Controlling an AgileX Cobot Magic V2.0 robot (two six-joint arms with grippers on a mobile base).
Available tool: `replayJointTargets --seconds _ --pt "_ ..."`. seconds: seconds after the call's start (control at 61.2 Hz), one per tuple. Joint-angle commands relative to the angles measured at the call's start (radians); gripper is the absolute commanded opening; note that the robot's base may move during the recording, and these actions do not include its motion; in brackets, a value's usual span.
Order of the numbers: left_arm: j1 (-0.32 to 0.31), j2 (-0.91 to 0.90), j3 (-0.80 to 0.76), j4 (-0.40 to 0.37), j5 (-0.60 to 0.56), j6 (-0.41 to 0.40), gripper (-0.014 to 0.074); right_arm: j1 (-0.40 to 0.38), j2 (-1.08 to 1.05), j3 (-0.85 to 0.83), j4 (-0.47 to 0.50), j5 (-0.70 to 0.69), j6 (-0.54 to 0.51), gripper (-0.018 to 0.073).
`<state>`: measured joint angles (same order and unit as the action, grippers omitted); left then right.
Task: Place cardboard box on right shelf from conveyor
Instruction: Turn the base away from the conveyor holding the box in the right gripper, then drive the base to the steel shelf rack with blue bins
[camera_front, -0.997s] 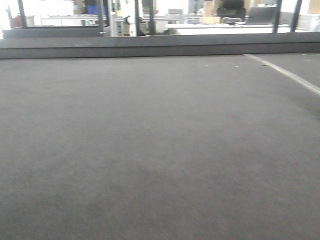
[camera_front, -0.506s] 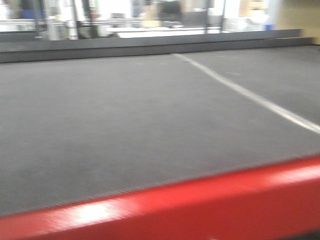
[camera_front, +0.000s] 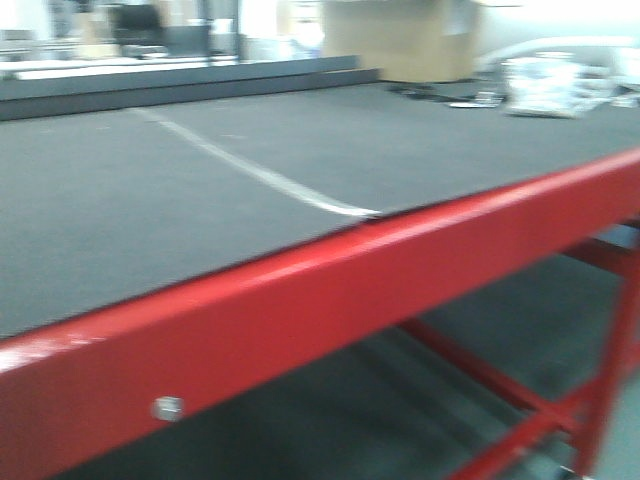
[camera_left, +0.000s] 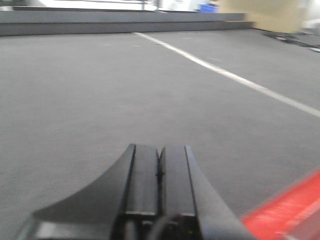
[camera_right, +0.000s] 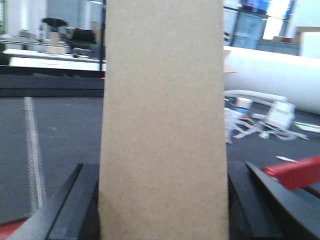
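Observation:
A plain tan cardboard box (camera_right: 162, 100) fills the middle of the right wrist view, standing upright between the black fingers (camera_right: 82, 200) of my right gripper (camera_right: 162, 167), which is shut on its two sides. Behind it lies the dark grey conveyor (camera_right: 65, 130). In the left wrist view my left gripper (camera_left: 159, 150) is shut with nothing in it, hovering low over the conveyor (camera_left: 100, 90). The front view shows the conveyor (camera_front: 150, 200) at an angle, with no gripper in it. The right shelf is out of view.
A red steel frame rail (camera_front: 330, 300) edges the belt, with red legs (camera_front: 600, 380) below. A white stripe (camera_front: 250, 170) crosses the belt. Behind it stand a big tan crate (camera_front: 400, 40), white clutter (camera_front: 555, 85) and a large white roll (camera_right: 280, 75).
The front view has swung to the right: the white stripe slid left across the picture, and the red frame rail rose into view and now cuts the frame diagonally.

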<state>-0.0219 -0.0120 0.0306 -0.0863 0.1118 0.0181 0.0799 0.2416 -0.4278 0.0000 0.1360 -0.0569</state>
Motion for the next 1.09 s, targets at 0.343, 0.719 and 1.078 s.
replayJointTargets --seconds 0.343,0.719,1.078 --pt "0.002 -0.007 -0.003 -0.005 -0.082 -0.003 -0.0119 -0.007 0.008 -0.03 -0.009 -0.103 -0.008 0.0055" --pt "0.002 -0.007 -0.003 -0.005 -0.082 -0.003 -0.0119 -0.007 0.008 -0.03 -0.009 -0.103 -0.008 0.0055" --pt "0.002 -0.007 -0.003 -0.005 -0.082 -0.003 -0.0119 -0.007 0.008 -0.03 -0.009 -0.103 -0.008 0.0055"
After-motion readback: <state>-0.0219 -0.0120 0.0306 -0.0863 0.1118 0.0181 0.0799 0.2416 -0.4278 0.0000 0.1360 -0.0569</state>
